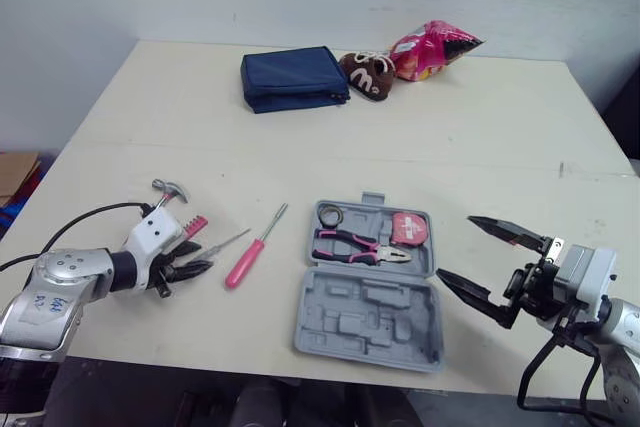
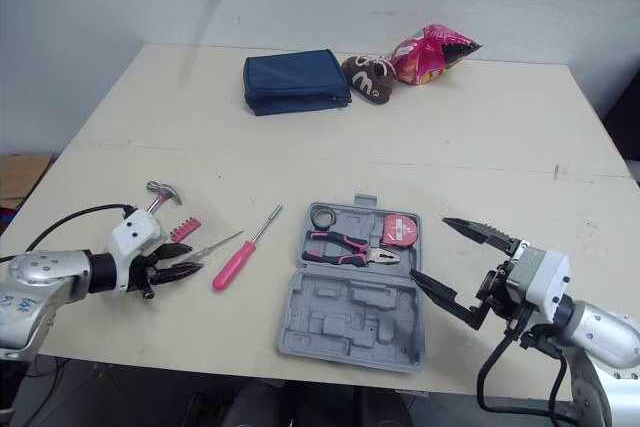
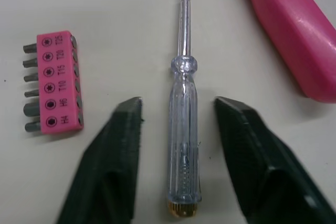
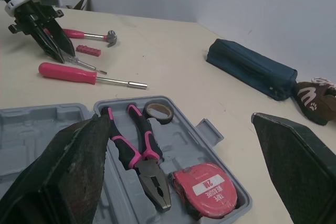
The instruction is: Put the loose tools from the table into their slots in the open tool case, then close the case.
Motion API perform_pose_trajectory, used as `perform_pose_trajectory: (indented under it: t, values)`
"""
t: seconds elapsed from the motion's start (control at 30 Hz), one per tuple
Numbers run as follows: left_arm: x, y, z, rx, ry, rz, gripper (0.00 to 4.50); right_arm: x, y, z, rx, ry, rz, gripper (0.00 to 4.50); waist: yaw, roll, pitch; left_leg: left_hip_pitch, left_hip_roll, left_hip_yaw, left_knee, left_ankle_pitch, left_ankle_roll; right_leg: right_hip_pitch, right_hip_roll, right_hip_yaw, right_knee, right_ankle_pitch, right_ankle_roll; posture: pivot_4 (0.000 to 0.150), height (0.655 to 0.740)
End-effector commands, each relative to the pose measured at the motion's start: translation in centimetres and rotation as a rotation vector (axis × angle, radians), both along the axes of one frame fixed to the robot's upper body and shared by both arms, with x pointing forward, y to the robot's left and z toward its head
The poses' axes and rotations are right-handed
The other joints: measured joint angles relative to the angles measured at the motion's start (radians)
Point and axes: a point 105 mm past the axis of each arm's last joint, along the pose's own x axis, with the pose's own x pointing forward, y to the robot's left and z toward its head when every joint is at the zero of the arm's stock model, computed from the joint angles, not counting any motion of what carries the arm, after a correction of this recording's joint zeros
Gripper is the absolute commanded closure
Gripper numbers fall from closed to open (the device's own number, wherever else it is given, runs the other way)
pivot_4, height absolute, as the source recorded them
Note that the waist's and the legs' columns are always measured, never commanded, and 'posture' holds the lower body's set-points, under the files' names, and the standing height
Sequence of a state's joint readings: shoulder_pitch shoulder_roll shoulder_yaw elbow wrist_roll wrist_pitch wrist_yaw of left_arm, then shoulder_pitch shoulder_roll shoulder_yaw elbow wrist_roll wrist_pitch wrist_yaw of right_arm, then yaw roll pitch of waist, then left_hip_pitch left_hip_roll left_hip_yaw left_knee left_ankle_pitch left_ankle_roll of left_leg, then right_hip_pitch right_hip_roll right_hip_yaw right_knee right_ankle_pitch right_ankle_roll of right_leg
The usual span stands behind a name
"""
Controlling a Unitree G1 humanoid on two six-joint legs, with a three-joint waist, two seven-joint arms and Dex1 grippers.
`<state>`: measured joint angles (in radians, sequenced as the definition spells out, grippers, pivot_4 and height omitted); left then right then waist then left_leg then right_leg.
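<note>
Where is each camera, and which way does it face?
Eye views: head, forward and down at the beige table; left gripper and right gripper show.
Left wrist view: left wrist, down at the transparent screwdriver between its open fingers.
Right wrist view: right wrist, across the open grey tool case between its fingers.
Wrist views share the pink bit holder.
</note>
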<state>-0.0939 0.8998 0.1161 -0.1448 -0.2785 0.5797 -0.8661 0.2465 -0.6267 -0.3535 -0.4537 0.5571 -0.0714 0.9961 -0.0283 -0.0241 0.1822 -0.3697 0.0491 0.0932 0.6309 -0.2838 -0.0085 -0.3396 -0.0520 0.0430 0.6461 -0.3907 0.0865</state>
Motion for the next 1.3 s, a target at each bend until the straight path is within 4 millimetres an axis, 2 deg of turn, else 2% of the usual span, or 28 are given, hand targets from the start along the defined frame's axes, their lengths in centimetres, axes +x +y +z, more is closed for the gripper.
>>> perform_pose_trajectory:
  t: [0.03, 0.1, 0.27, 0.33, 0.4, 0.47, 0.63, 0.83, 0.93, 1.03, 1.13, 1.3]
  values:
    - [-0.7, -0.6, -1.4, -0.011, 0.057, -0.024, 4.41, -0.3, -0.2, 0.4, -0.002, -0.032, -0.004, 0.0, 0.0, 0.0, 0.0, 0.0, 0.0, 0.0, 0.0, 0.0, 0.0, 0.0, 0.0, 0.0, 0.0, 0.0, 0.0, 0.15, 0.74]
    - [-0.7, -0.6, -0.9, -0.034, 0.031, -0.03, 4.46, -0.4, -0.2, 0.3, -0.002, -0.032, -0.005, 0.0, -0.001, 0.0, 0.0, 0.0, 0.0, 0.0, 0.0, 0.0, 0.0, 0.0, 0.0, 0.0, 0.0, 0.0, 0.0, 0.15, 0.74]
    - [0.1, 0.0, 3.8, -0.095, -0.131, -0.067, 4.46, -0.7, -0.5, 0.1, -0.003, -0.028, -0.02, 0.0, -0.001, -0.001, 0.001, -0.001, 0.001, 0.0, 0.0, 0.0, 0.0, -0.001, 0.001, 0.0, 0.0, 0.0, 0.0, 0.15, 0.74]
    - [-0.1, -1.3, 6.6, -0.122, -0.189, -0.194, 4.46, -0.7, -0.9, 0.0, -0.009, -0.026, -0.031, 0.0, 0.001, -0.003, 0.002, -0.001, 0.001, 0.0, 0.0, 0.0, 0.0, -0.001, 0.001, 0.0, 0.0, 0.0, 0.0, 0.15, 0.74]
    - [-0.7, -2.9, 8.1, -0.133, -0.198, -0.312, 4.46, -0.7, -1.2, -0.1, -0.016, -0.025, -0.04, 0.0, 0.0, -0.004, 0.002, -0.001, 0.001, -0.001, 0.0, 0.0, -0.001, -0.001, 0.001, -0.001, 0.0, 0.0, 0.0, 0.15, 0.74]
    - [-2.3, -5.5, 8.7, -0.141, -0.166, -0.493, 4.46, -0.7, -1.8, -0.3, -0.048, -0.021, -0.046, 0.0, -0.001, -0.003, 0.002, -0.001, 0.001, 0.0, 0.0, 0.0, -0.001, 0.0, 0.001, -0.001, -0.001, 0.0, 0.0, 0.15, 0.74]
    - [-3.8, -10.0, 8.3, -0.04, -0.079, -0.738, 4.46, -1.0, -3.5, -0.6, -0.103, -0.003, -0.076, 0.0, 0.0, -0.003, 0.002, -0.001, 0.0, 0.002, 0.001, 0.0, -0.003, 0.0, 0.003, 0.002, -0.002, 0.0, 0.0, 0.15, 0.74]
    - [-4.0, -15.3, 8.3, -0.003, -0.058, -0.864, 4.46, -1.7, -4.7, -1.1, -0.128, 0.021, -0.111, 0.0, 0.001, -0.003, 0.002, -0.001, 0.002, 0.002, 0.001, 0.0, -0.002, 0.0, 0.009, 0.006, -0.001, 0.0, 0.001, 0.15, 0.74]
    - [-4.0, -18.1, 7.6, 0.069, -0.047, -0.936, 4.46, -2.1, -4.7, -1.4, -0.129, 0.031, -0.121, 0.0, 0.001, -0.003, 0.002, -0.001, 0.002, 0.002, 0.003, 0.002, -0.005, 0.0, 0.01, 0.008, -0.001, 0.0, 0.002, 0.15, 0.74]
    - [-4.2, -19.1, 7.0, 0.134, -0.01, -0.992, 4.46, -2.2, -4.5, -1.5, -0.124, 0.032, -0.121, 0.0, -0.004, -0.003, 0.002, -0.001, 0.002, 0.004, 0.005, 0.003, -0.006, 0.0, 0.011, 0.012, -0.001, 0.0, 0.004, 0.15, 0.74]
    - [-2.3, -20.1, 6.3, 0.208, -0.053, -0.949, 4.46, -2.2, -4.2, -1.5, -0.117, 0.028, -0.125, 0.0, 0.0, -0.003, 0.002, 0.0, 0.003, 0.006, 0.005, 0.003, -0.007, 0.0, 0.012, 0.013, -0.001, 0.0, 0.004, 0.15, 0.74]
    - [-1.5, -21.2, 5.1, 0.31, -0.042, -0.962, 4.46, -2.5, -3.9, -1.6, -0.114, 0.028, -0.132, 0.0, 0.002, -0.003, 0.002, -0.001, 0.003, 0.005, 0.006, 0.004, -0.007, -0.001, 0.012, 0.014, 0.0, 0.0, 0.004, 0.15, 0.74]
